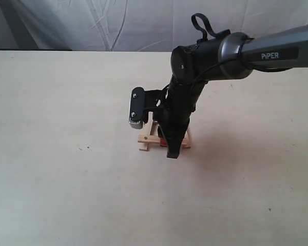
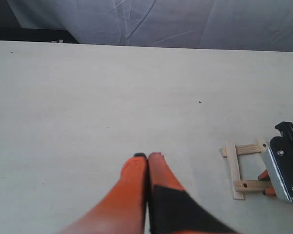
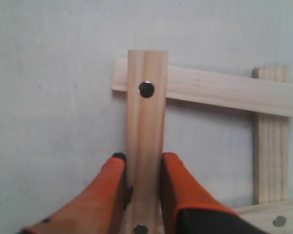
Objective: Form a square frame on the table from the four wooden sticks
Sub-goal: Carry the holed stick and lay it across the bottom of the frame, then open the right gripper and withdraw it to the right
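The four wooden sticks lie as a small square frame [image 1: 146, 141] in the middle of the table [image 1: 66, 102], and the frame [image 2: 233, 168] also shows in the left wrist view. My right gripper [image 1: 173, 151] stands over it. In the right wrist view the right gripper [image 3: 144, 161] is shut on one stick [image 3: 146, 112], an orange finger pressed to each long edge. That stick overlaps a cross stick [image 3: 210, 90]; a third stick [image 3: 271, 141] and a fourth [image 3: 268, 219] close the square. My left gripper [image 2: 147, 157] is shut and empty above bare table, apart from the frame.
The right arm [image 1: 256, 54] reaches in from the upper right, its wrist camera [image 1: 137, 107] hanging just left of the frame. A grey cloth backdrop [image 1: 143, 20] runs behind the table's far edge. The left arm is out of the exterior view.
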{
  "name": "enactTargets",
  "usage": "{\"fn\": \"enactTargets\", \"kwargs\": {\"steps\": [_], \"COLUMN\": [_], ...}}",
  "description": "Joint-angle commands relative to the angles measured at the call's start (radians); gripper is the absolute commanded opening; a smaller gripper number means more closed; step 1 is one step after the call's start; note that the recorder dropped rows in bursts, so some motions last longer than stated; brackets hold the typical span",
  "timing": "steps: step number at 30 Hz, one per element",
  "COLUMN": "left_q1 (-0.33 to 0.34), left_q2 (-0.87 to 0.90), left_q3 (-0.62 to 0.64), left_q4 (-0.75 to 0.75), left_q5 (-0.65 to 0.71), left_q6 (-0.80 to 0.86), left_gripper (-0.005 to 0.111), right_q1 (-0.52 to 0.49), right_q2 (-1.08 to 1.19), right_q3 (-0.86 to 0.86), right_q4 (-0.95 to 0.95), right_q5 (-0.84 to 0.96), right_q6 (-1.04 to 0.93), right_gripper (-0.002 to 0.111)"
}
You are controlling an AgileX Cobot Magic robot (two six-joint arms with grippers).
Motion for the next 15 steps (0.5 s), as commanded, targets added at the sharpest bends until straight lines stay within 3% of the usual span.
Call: {"fn": "enactTargets", "kwargs": {"steps": [1, 13, 15], "left_q1": [-0.001, -0.001, -0.001], "left_q2": [-0.009, -0.009, -0.009], "left_q3": [0.006, 0.006, 0.006], "left_q4": [-0.008, -0.008, -0.008], "left_q5": [-0.002, -0.002, -0.002], "left_q6": [0.002, 0.002, 0.002], "left_gripper": [0.0, 0.0, 0.0], "right_q1": [-0.001, -0.001, -0.001], "right_q2": [-0.003, -0.002, -0.002], "right_q3": [0.006, 0.006, 0.006], "right_q4": [-0.03, -0.056, -0.056], "right_q5": [-0.007, -0.015, -0.015], "right_q6": [-0.008, -0.003, 0.008], "right_gripper": [-0.001, -0.001, 0.004]}}
